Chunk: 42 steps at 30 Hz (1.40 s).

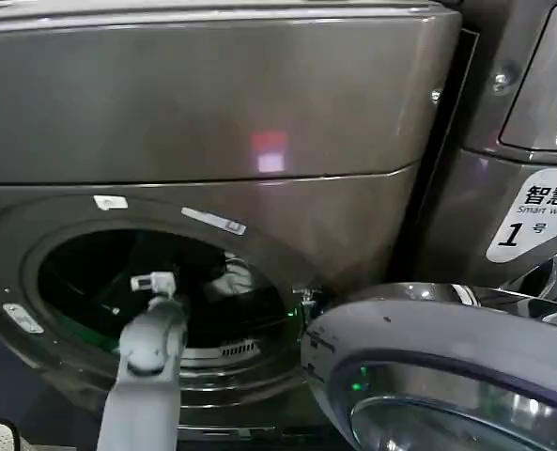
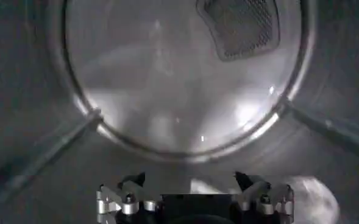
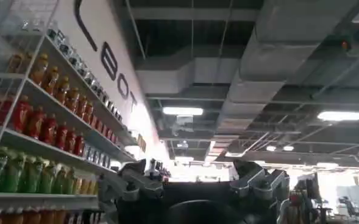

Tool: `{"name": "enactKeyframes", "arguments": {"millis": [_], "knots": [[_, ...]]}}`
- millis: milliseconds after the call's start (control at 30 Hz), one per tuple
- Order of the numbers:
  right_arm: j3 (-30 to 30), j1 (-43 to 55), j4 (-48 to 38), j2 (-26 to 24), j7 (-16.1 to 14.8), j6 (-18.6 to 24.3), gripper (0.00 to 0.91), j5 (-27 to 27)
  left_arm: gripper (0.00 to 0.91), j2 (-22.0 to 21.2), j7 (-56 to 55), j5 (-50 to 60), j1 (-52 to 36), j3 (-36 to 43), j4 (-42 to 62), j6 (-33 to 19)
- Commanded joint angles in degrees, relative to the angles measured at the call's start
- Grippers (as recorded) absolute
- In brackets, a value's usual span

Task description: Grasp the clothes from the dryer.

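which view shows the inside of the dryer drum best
The left wrist view: it looks straight down the drum past the open left gripper to the back wall and mesh vent. The head view gives a dark glimpse through the porthole. The right wrist view faces the ceiling.

L hand [image 2: 191,182] inside dryer [image 1: 212,103]; door [image 1: 447,376] on R.
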Motion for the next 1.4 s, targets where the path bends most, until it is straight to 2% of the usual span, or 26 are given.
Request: {"name": "enactKeyframes", "arguments": {"millis": [33, 200, 333, 400, 533, 633, 733, 800, 867, 1000, 1033, 1100, 1400], "knots": [[-0.24, -0.04, -0.13, 0.1, -0.01, 0.08, 0.907, 0.05, 0.907, 0.23, 11.38, 24.51, -12.96, 0.62, 22.01, -7.63], [-0.2, -0.38, -0.05, 0.17, 0.0, 0.14, 0.907, 0.14, 0.907, 0.44, 20.92, 43.58, -15.18, 1.2, 24.35, -11.93], [0.12, -0.87, -0.18, 0.26, 0.02, 0.2, 0.907, 0.3, 0.907, 1.05, 31.14, 64.58, -16.15, 0.88, 23.72, -18.65], [0.23, -1.12, -0.52, 0.28, 0.02, 0.36, 0.907, 0.34, 0.907, 1.34, 32.45, 67.97, -16.64, 0.77, 23.94, -21.69], [0.57, -1.49, -0.54, 0.11, 0.01, 0.35, 0.907, 0.43, 0.907, 1.96, 41.19, 70.84, -17.12, 0.23, 22.25, -27.17], [0.39, -1.23, -0.18, 0.23, -0.08, 0.3, 0.907, 0.46, 0.907, 2.29, 41.47, 70.41, -17.53, 0.27, 22.76, -27.41], [-0.1, -0.83, -0.25, 0.29, -0.08, 0.32, 0.907, 0.37, 0.907, 3.22, 40.22, 59.76, -17.02, 0.8, 23.74, -29.06], [-0.24, -0.75, -0.19, 0.31, -0.09, 0.32, 0.907, 0.34, 0.907, 3.49, 44.7, 63.59, -17.57, 1.48, 22.13, -25.41], [-0.24, -0.74, -0.27, 0.29, -0.14, 0.35, 0.907, 0.28, 0.907, 3.56, 49.17, 65.72, -18.49, 1.44, 21.96, -24.25], [-0.21, -0.68, -0.61, 0.26, -0.19, 0.48, 0.907, 0.19, 0.907, 3.79, 53.97, 67.57, -20.42, 1.03, 23.15, -28.56], [-0.31, -0.56, -0.53, 0.27, -0.23, 0.48, 0.907, 0.16, 0.907, 3.76, 57.99, 67.87, -21.02, 0.72, 23.91, -31.52], [-0.43, -0.33, -0.46, 0.26, -0.38, 0.48, 0.907, 0.13, 0.907, 3.63, 61.86, 67.77, -21.25, 0.68, 23.95, -30.33], [-1.23, 0.08, -0.36, 0.52, -0.47, 0.67, 0.907, -0.14, 0.907, 4.29, 66.79, 65.75, -21.17, 0.71, 25.28, -35.48]]}}
